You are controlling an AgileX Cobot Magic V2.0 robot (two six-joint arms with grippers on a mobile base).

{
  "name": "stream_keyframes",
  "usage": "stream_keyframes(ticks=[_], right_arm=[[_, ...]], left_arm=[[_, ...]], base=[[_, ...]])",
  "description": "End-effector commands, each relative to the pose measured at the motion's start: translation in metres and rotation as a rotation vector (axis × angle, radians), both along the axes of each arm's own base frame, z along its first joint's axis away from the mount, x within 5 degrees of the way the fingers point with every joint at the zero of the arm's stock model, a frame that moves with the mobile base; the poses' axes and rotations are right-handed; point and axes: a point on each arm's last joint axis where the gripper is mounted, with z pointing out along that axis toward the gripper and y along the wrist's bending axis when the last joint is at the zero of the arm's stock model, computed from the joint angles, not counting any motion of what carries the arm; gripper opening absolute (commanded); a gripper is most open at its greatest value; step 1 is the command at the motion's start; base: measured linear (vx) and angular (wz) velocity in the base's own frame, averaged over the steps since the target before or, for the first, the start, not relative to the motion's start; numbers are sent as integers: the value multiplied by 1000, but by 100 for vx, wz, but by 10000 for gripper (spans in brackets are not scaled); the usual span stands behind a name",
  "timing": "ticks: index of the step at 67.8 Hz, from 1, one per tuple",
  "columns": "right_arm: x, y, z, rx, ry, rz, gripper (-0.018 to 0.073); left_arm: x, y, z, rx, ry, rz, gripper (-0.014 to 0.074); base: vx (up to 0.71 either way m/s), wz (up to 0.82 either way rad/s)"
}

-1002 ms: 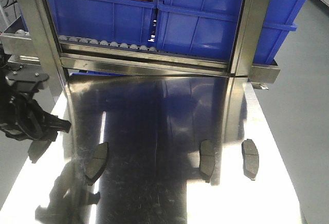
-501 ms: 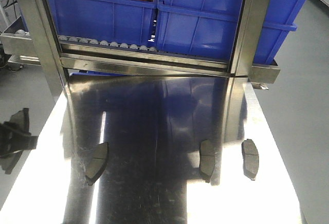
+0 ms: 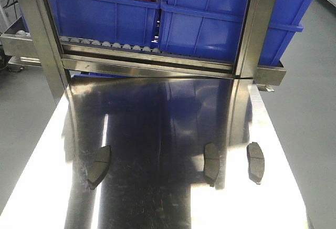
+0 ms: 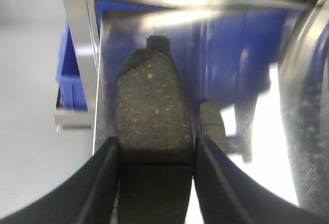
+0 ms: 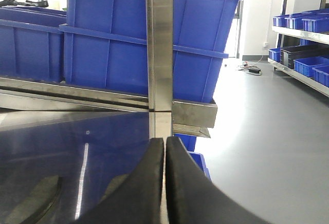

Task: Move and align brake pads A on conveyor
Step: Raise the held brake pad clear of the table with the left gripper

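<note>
Lying on the steel table (image 3: 157, 113) before blue bins (image 3: 210, 24), three brake pads (image 3: 211, 162) appear in the front view. Left wrist view: the left claw (image 4: 157, 183) clamps a fourth pad (image 4: 151, 106) by its edges. Right wrist view: the right claw (image 5: 165, 183) pinched together, empty

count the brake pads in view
4 pads. Three lie on the table: left, middle, right. The fourth pad is held in the left gripper, outside the front view.
</note>
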Motion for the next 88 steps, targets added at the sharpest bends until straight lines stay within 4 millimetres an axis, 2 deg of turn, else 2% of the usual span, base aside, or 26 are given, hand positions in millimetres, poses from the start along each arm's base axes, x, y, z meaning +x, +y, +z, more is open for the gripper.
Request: stream_keyframes(ticks=[1, 9, 21, 88], right_arm=[[-1, 1, 4, -10, -78, 4, -11], [-1, 1, 4, -10, -78, 4, -11], [-1, 1, 4, -10, -78, 4, -11], [-1, 1, 4, -10, -79, 4, -11]], left_arm=[[-13, 1, 14, -43, -141, 4, -6], [-29, 3, 12, -49, -200, 2, -6], [-41, 5, 14, -54, -243, 0, -6], [-41, 5, 14, -53, -242, -1, -6]], base=[[0, 0], [0, 0], [0, 0], [0, 0]])
